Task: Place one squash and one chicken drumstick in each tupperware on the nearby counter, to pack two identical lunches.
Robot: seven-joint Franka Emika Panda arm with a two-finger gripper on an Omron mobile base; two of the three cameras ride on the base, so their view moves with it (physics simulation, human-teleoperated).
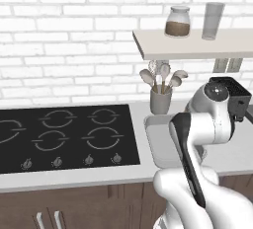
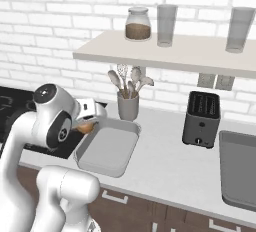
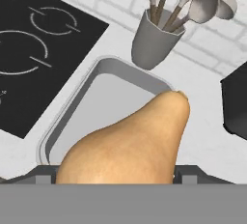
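Setting: white brick kitchen wall, pale surface (image 2: 165, 156) beside a black cooktop (image 1: 64, 136), with a shelf (image 2: 170, 51) above.
Squash: one tan, pear-shaped squash (image 3: 130, 143) sits between the gripper (image 2: 89, 124) jaws, which stand wide around its fat end; the narrow neck points ahead in the hand view. In the right base view only an orange-tan sliver shows at the hand.
Position: held above the near tupperware (image 2: 107, 148), roughly over its middle (my reading from the hand view).
Tupperware: the near one looks bare inside; a second tupperware (image 2: 239, 168) lies well apart, past the toaster (image 2: 201, 118).
Neighbours: utensil holder (image 3: 152, 42) just behind the near tray's far rim.
Step in hand: lowering the squash into the near tray.
Doing it well: come down low before letting go so a round gourd does not roll to the rim, and keep clear of the utensil holder. Lay it to one side, leaving room for a drumstick.
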